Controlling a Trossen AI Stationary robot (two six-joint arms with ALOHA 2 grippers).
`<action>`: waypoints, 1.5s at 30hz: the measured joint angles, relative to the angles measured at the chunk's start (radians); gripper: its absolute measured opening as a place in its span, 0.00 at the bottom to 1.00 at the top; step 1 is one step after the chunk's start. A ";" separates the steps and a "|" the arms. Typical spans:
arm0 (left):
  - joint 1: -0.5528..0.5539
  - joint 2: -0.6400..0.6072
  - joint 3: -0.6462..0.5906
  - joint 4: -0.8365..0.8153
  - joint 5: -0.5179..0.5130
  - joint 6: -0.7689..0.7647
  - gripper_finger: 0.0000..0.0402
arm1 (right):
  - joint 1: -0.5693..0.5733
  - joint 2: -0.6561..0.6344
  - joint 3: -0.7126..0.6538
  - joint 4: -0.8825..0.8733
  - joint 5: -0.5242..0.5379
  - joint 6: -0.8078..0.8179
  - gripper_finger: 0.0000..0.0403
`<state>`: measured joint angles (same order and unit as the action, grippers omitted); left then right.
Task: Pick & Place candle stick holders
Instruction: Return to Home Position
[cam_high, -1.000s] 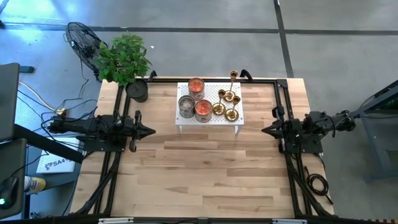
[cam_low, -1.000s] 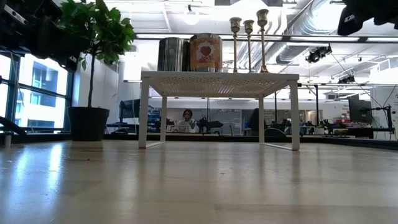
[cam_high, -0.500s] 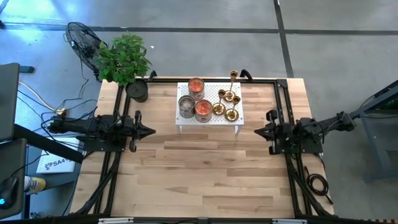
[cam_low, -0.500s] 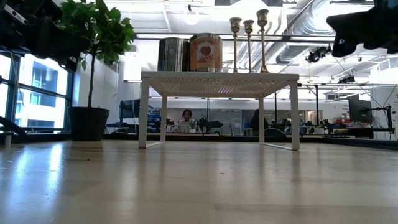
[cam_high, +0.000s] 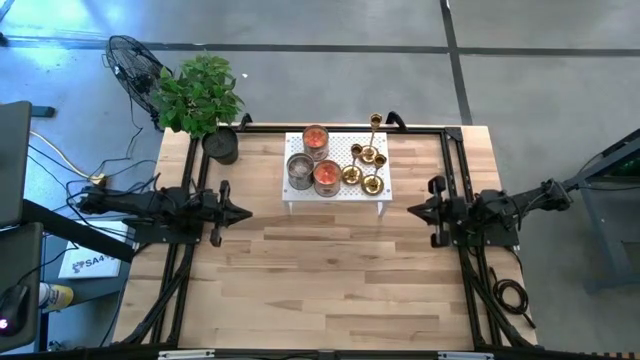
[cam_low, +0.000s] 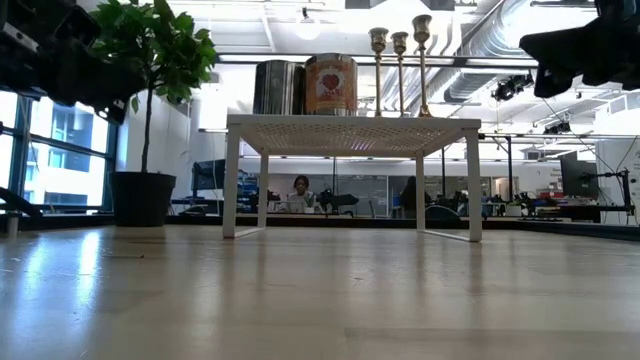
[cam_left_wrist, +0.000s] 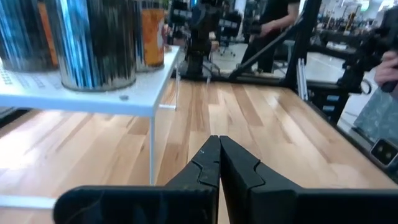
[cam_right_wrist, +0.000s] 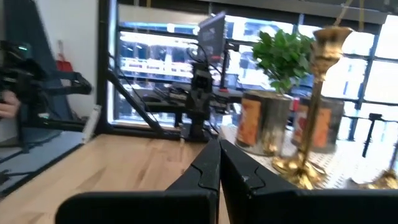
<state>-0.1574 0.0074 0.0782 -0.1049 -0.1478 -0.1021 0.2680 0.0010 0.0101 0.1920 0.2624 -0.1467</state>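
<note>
The gold candle stick holders (cam_high: 364, 166) are stood upright, clustered on the right half of the white shelf (cam_high: 338, 146). The tallest holder (cam_low: 422, 65) is located at the cluster's far side.

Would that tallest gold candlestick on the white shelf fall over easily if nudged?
Probably tippy: the tallest gold candlestick has a long slim stem over a small flared base, so a push near the top would likely topple it. It looks like polished metal, so likely stiff and slippery. Falling, it might knock the neighbouring candlesticks close beside it.

Left end effector (cam_high: 244, 213) closed, right end effector (cam_high: 413, 212) closed, arms facing inward
</note>
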 joint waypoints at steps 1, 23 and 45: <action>0.000 0.000 -0.008 0.019 0.000 0.000 0.00 | 0.000 0.000 0.000 -0.007 0.018 0.000 0.00; 0.000 0.000 -0.053 0.113 0.015 0.007 0.00 | 0.000 0.000 0.000 -0.076 0.092 0.059 0.00; 0.000 0.000 -0.056 0.125 -0.099 0.140 0.00 | 0.000 0.047 0.000 -0.116 0.225 0.142 0.00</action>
<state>-0.1574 0.0071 0.0227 0.0204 -0.2466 0.0376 0.2680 0.0476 0.0097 0.0758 0.4877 -0.0044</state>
